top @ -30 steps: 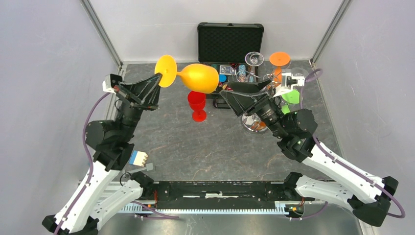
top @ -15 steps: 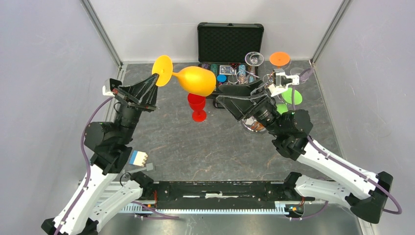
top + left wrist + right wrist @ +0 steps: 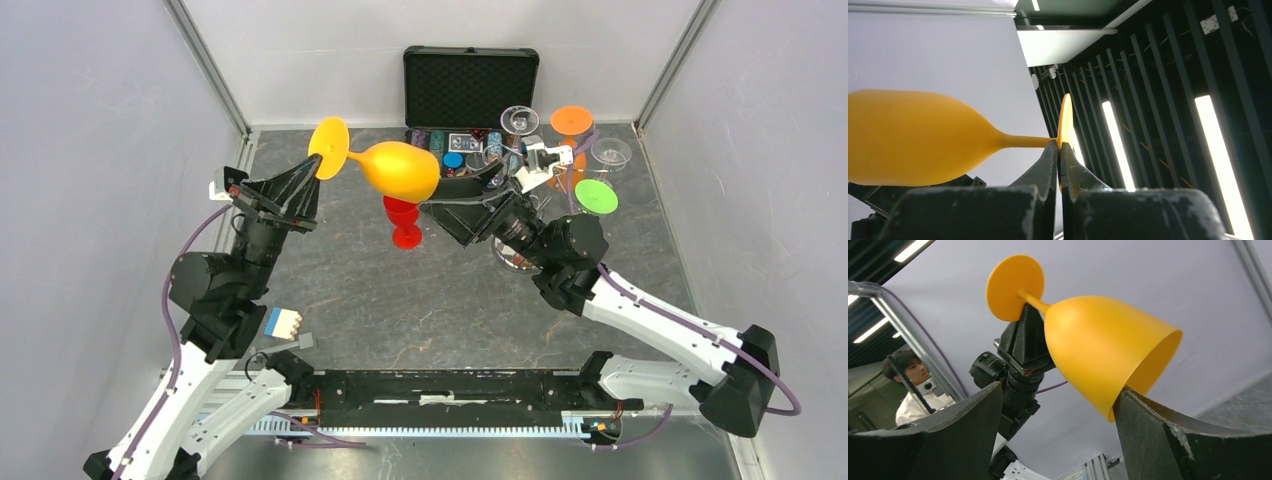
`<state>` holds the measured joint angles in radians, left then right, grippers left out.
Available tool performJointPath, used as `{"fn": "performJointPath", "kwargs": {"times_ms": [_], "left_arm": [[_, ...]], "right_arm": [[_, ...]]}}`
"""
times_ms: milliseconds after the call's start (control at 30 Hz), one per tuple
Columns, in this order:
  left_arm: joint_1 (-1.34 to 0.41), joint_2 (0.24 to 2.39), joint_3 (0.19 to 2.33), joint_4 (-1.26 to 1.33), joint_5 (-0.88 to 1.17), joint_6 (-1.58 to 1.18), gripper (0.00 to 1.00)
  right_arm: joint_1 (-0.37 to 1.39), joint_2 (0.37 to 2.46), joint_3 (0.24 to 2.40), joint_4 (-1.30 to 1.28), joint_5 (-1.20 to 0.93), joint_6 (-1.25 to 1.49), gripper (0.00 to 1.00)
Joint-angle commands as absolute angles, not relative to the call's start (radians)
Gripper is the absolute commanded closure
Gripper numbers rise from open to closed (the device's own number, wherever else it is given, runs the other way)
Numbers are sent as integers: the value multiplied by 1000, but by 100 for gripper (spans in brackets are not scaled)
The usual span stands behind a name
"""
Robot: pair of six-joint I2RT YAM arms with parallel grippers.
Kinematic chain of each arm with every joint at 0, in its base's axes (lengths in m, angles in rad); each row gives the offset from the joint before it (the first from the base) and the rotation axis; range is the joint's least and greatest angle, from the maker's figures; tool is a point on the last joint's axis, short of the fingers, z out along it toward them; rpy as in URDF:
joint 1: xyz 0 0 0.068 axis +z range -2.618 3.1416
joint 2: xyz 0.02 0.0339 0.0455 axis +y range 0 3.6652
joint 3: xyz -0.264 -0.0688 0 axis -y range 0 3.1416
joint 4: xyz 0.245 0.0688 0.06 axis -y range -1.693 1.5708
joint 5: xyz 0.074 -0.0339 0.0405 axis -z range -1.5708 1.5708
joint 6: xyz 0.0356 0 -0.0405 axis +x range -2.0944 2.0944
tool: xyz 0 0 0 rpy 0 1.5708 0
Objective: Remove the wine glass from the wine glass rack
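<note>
A yellow wine glass [image 3: 402, 170] lies on its side in the air, foot to the left. My left gripper [image 3: 322, 163] is shut on the rim of its foot [image 3: 1065, 117]; in the left wrist view [image 3: 1058, 144] the jaws pinch the disc where the stem meets it. My right gripper [image 3: 441, 192] is open just right of the bowl. In the right wrist view [image 3: 1058, 390] the bowl [image 3: 1098, 345] hangs above the spread fingers, its rim at the right fingertip [image 3: 1128, 400]. The silver wine glass rack [image 3: 510, 258] stands behind the right arm, mostly hidden.
A red wine glass [image 3: 404, 215] stands upright on the table below the yellow one. Clear [image 3: 519, 120], orange [image 3: 571, 120] and green [image 3: 595, 196] glasses hang on the rack. An open black case [image 3: 470, 85] with poker chips sits at the back.
My right gripper has swung left, away from the rack, up to the yellow glass's bowl. My left gripper has shifted the glass slightly left and stayed shut on it.
</note>
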<state>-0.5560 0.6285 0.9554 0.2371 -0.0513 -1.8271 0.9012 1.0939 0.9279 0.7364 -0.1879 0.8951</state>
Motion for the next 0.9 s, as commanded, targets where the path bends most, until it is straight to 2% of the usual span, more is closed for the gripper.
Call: {"fn": "performJointPath", "kwargs": {"times_ms": [0,233,400,600,667,733,800,867], "left_arm": [[-555,639,966,239,-41,-1907,98],[-555,621,951,242,-55,-1930,98],[-556,630,946,242,-37,-1933,98],[-555,664,955,244,21,-1931,96],[-556,671,954,245,35,-1930,95],[-555,678,953,250,45,-1922,92],[-555,678,950,251,50,-1908,83],[-555,672,947,247,47,-1870,76]], "right_arm": [[900,1124,953,989,-295,921,20],[900,1095,878,1213,-305,923,47],[900,1095,903,1226,-327,900,63],[900,1136,958,1197,-356,891,69],[901,1150,972,1186,-363,892,74],[900,1159,979,1183,-365,887,84],[900,1161,985,1164,-360,872,97],[900,1159,992,1126,-352,845,100]]}}
